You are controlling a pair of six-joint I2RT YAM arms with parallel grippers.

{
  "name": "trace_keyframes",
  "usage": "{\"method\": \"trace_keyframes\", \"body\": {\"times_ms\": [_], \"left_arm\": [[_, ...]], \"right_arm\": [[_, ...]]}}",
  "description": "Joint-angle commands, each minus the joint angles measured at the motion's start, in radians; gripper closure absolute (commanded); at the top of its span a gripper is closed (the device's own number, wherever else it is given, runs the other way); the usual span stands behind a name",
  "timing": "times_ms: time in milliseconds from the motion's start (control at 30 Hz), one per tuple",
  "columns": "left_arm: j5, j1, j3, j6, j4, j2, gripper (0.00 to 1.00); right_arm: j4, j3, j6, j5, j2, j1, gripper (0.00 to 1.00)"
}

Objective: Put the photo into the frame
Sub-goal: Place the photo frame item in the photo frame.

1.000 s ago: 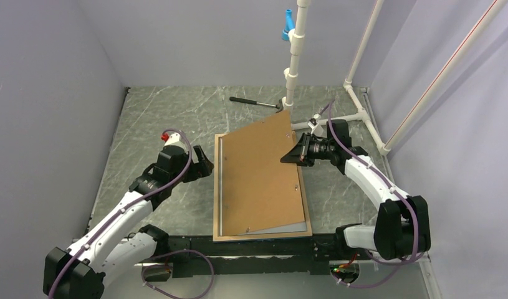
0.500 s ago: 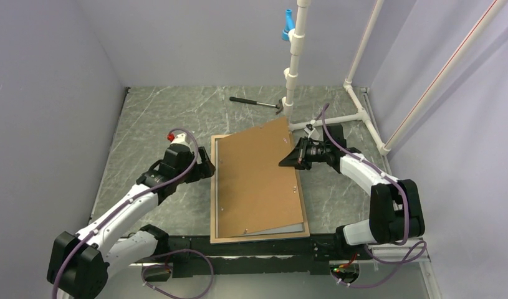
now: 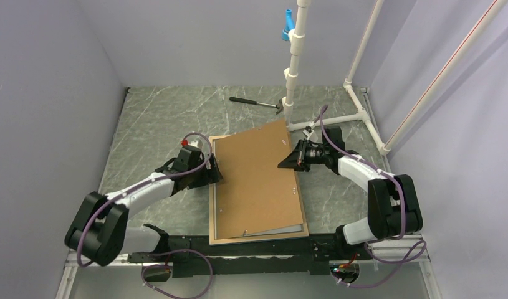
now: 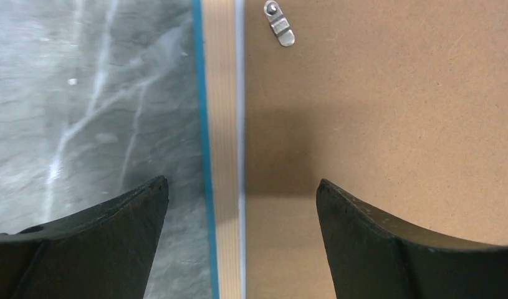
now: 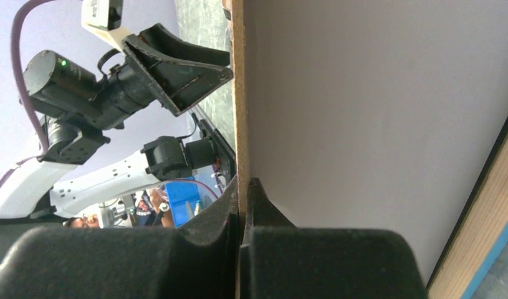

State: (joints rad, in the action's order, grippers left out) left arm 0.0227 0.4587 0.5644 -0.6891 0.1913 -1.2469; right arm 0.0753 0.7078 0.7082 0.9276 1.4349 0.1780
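Since the backing board [image 3: 257, 180] overlies it, the photo [image 5: 376, 124] barely shows.

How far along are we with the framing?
Done: the photo appears to lie white back up in the face-down frame. In hand: right gripper pinches the backing board, skewed over it; left gripper open over the left rail. Left: seat the board, turn the clips.

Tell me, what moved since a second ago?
The right arm lowered the board, its raised far corner dropping, so it lies flatter over the frame. The left arm swung right, its open jaws now straddling the frame's left rail. Right jaws stayed shut on the board; the hammer stayed put.
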Motion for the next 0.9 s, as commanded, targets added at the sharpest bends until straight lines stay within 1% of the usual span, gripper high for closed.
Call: {"method": "trace_keyframes", "body": {"times_ms": [0, 167, 400, 533, 667, 800, 867], "left_arm": [[0.131, -0.003, 0.001, -0.028, -0.158, -0.077, 0.10], [0.212, -0.003, -0.016, -0.055, -0.270, -0.114, 0.09], [0.241, -0.002, -0.014, -0.059, -0.293, -0.123, 0.09], [0.243, -0.002, -0.008, -0.057, -0.283, -0.124, 0.09], [0.220, 0.000, 0.008, -0.047, -0.242, -0.112, 0.08], [0.189, 0.004, 0.021, -0.032, -0.198, -0.101, 0.08], [0.186, 0.005, 0.028, -0.028, -0.194, -0.101, 0.07]], "right_arm": [[-0.040, -0.022, -0.024, 0.020, 0.021, 0.006, 1.00], [-0.070, -0.039, -0.023, 0.047, 0.065, 0.007, 1.00], [-0.107, -0.052, -0.029, 0.064, 0.107, 0.008, 1.00], [-0.031, -0.045, -0.085, 0.029, 0.114, 0.013, 1.00], [0.046, -0.029, -0.151, -0.045, 0.109, 0.021, 1.00], [0.091, -0.005, -0.198, -0.096, 0.115, 0.032, 0.89], [0.116, 0.011, -0.216, -0.118, 0.123, 0.042, 0.79]]}}
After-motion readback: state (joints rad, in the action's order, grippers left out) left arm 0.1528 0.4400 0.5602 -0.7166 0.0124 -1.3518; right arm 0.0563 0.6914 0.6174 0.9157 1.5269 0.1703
